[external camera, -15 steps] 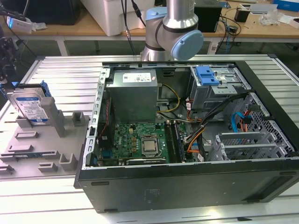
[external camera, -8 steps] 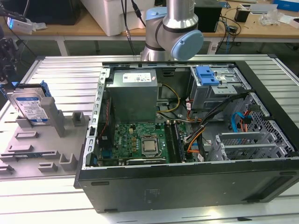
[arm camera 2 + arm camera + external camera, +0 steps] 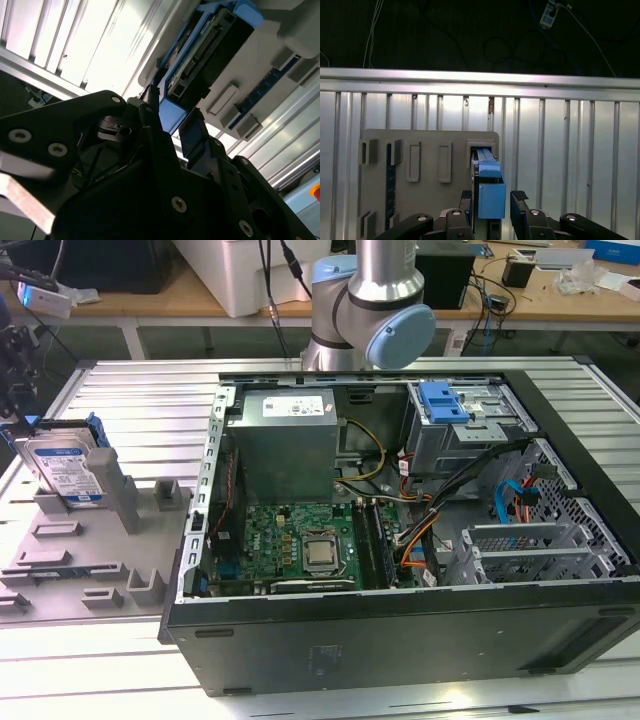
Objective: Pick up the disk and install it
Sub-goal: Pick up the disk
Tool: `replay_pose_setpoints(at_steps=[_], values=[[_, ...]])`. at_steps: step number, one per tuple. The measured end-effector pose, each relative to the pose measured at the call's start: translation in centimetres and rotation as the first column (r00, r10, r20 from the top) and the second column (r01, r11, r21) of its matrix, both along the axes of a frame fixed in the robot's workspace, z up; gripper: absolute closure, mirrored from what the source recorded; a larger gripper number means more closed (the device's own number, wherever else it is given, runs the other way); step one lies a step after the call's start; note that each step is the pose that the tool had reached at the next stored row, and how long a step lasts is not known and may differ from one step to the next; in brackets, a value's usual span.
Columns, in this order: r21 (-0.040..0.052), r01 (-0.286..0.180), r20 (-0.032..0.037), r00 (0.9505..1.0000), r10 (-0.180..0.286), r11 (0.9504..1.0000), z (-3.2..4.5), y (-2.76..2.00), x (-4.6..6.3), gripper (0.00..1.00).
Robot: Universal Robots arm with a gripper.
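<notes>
Two black fingers (image 3: 519, 199) of the claw (image 3: 491, 200) stand spread, one on each side of the disk (image 3: 489, 170), so its blue bracket (image 3: 491, 194) sits in the gap between them. In the first wrist view one finger lies just beside the disk's edge, and whether it touches cannot be told. The other finger stands apart from the bracket, with a pale strip showing between. Nothing is pinched: the jaws straddle the disk without closing on it. The second wrist view shows the same from lower down, with the bracket's blue end between the two fingertips and the disk's connector edge running away beyond them.

In the exterior view the disk (image 3: 62, 468) stands on edge with its label facing the camera. It is slotted into a grey plate (image 3: 60, 540) at the exterior view's left, about 9 o'clock from the open case (image 3: 400, 640). Its bracket frames its upper edge and its side toward the case.

Inside the case, a motherboard (image 3: 290, 535) lies at 7 o'clock, a power supply (image 3: 285, 440) at 11 o'clock and a drive cage (image 3: 470, 425) with a blue latch at 1 o'clock. Plate and case both rest on a slatted metal table (image 3: 130, 390). The arm (image 3: 375, 310) rises at 12 o'clock of the case
</notes>
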State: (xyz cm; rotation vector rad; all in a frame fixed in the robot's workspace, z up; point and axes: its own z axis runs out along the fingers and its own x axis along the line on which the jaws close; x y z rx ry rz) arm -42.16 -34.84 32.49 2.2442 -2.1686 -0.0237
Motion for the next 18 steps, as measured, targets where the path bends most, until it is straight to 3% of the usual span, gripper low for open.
replay_pose_setpoints(at_steps=[18], values=[[-0.0026, 0.000, -0.0001, 1.0000, 0.000, 1.0000, -1.00, 0.00, -0.13, 0.56]])
